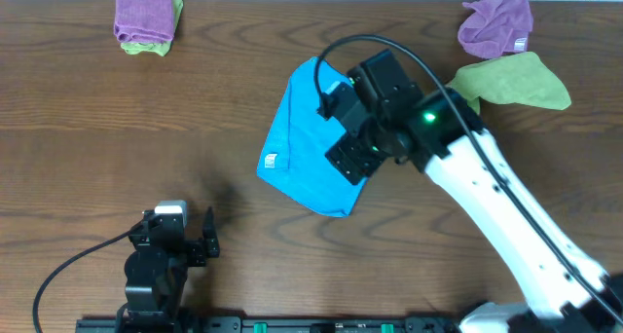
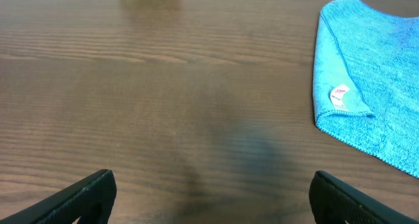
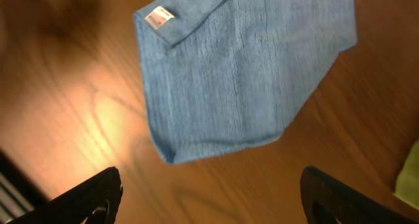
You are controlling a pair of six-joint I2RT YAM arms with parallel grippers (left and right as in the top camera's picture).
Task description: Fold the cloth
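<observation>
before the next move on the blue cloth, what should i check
1. Right hand open, holding nothing: ok.
2. Left hand open, empty, apart from the cloth: ok.
3. Cloth lying on the table, label showing: ok.
4. Cloth edges squared up: not ok, outline looks skewed.
5. Purple cloth and green cloth apart from the cloth: ok.

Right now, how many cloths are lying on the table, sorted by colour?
Blue: 1, the blue cloth in the middle.
Purple: 2, the left purple cloth and the right purple cloth.
Lime green: 2, the left green cloth under the purple one, and the right green cloth.
Total: 5 cloths.
</observation>
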